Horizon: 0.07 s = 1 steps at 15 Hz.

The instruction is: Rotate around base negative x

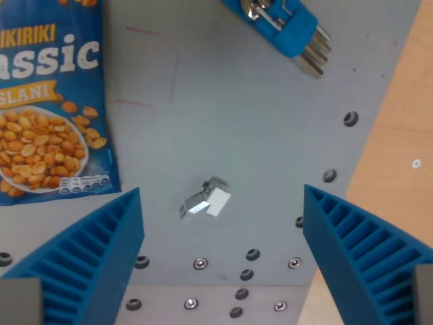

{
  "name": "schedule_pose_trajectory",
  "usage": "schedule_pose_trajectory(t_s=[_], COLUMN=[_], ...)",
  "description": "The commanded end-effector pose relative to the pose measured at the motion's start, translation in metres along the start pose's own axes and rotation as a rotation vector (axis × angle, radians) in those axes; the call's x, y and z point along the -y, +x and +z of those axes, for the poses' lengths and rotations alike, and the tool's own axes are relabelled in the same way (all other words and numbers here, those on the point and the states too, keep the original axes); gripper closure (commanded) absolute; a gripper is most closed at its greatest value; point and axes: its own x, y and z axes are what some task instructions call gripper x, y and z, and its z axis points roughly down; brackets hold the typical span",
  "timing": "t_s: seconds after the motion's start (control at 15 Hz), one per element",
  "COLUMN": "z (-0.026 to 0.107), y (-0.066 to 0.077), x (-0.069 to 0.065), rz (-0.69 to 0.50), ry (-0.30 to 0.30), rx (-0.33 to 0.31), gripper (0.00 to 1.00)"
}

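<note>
I've got the fingers (223,261) spread wide and empty over the grey table (270,122), straddling a small metal clip (206,201), possibly a bracket, that lies centred between them, leaving the wrist free to tilt about base x.

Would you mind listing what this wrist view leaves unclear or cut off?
- Peanut bag: cut by the top and the wrist view's left edges; brand name incomplete, small label print unreadable.
- Blue hex key set: cut by the top edge.
- Small metal piece: glare and blur hide what it is.
- Tool: fingers wide apart, bases cut by the bottom edge.
</note>
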Motion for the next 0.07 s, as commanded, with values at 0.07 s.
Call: schedule_pose_trajectory(t_s=[0.07], z=[-0.0026], y=[-0.0013], x=[0.0033], rz=[0.025], ry=[-0.228], rx=[0.065], gripper=[0.0])
